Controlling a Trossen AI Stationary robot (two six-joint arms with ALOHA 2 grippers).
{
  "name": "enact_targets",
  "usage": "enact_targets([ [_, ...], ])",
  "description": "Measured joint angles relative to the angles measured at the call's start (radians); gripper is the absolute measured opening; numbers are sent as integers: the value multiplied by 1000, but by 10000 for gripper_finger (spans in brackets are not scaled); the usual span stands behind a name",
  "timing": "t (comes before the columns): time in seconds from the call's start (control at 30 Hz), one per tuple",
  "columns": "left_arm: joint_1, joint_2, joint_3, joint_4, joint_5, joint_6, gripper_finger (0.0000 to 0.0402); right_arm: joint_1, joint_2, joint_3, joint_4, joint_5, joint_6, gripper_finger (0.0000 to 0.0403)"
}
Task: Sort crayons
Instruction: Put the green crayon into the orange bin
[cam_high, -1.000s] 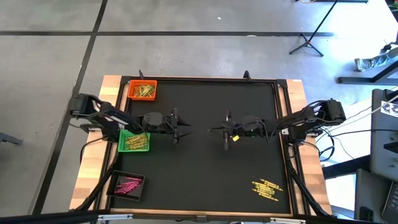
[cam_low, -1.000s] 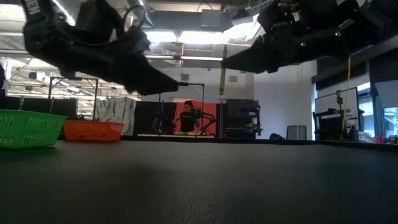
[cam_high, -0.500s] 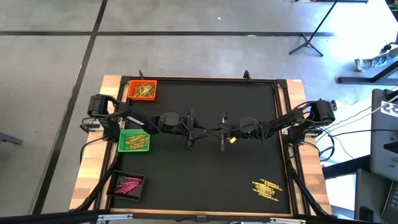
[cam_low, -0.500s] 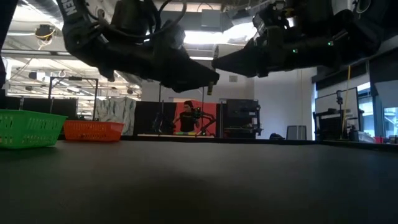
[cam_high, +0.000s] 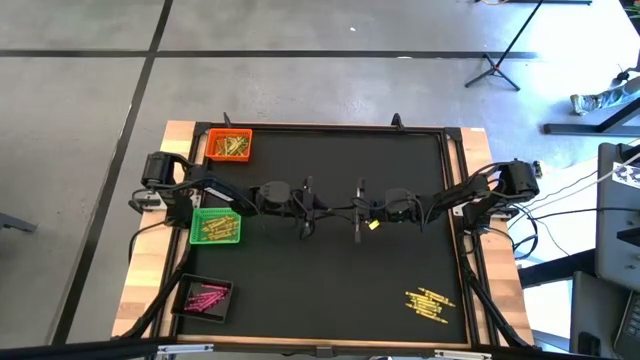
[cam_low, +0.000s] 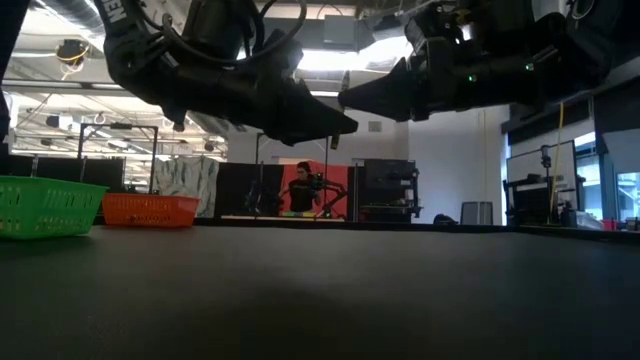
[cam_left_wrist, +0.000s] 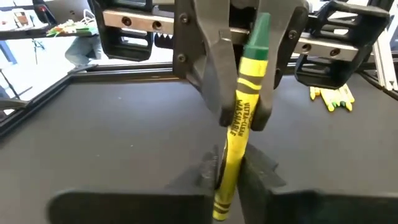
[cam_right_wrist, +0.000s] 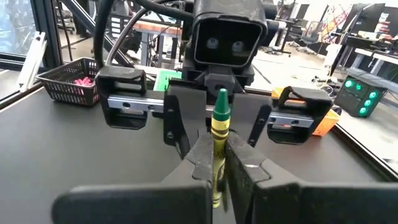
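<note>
Handoff mid-air over the table's middle: right gripper and left gripper both clenched on the yellow crayon. Right should release before left pulls toward the trays; loose crayons near front-right corner.

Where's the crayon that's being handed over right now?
In the high view the yellow crayon is above mid-table, between the left end effector and the right end effector. Both wrist views show both end effectors clamped on it.
</note>
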Motion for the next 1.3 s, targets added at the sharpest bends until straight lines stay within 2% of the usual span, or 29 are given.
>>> enact_targets([
  [0.1,-1,-4,-1,-3,1,5,8,0,0,0,-2,3,19,19],
  [0.23,0,-4,-1,-3,0,2,15,0,0,0,-3,17,55,36],
  [0.5,1,-62,-2,-148,-2,17,9,1,-35,0,-75,0,58,155],
  [0.67,2,-157,-2,-342,-73,52,9,1,-114,0,-243,-2,81,197],
  [0.9,6,-329,-2,-659,-238,81,11,1,-177,-1,-460,-3,164,206],
  [1.13,75,-517,-2,-948,-334,32,12,1,-177,-2,-535,-3,211,206],
  [1.3,157,-602,-2,-1140,-381,-42,12,1,-167,-6,-547,6,215,207],
])
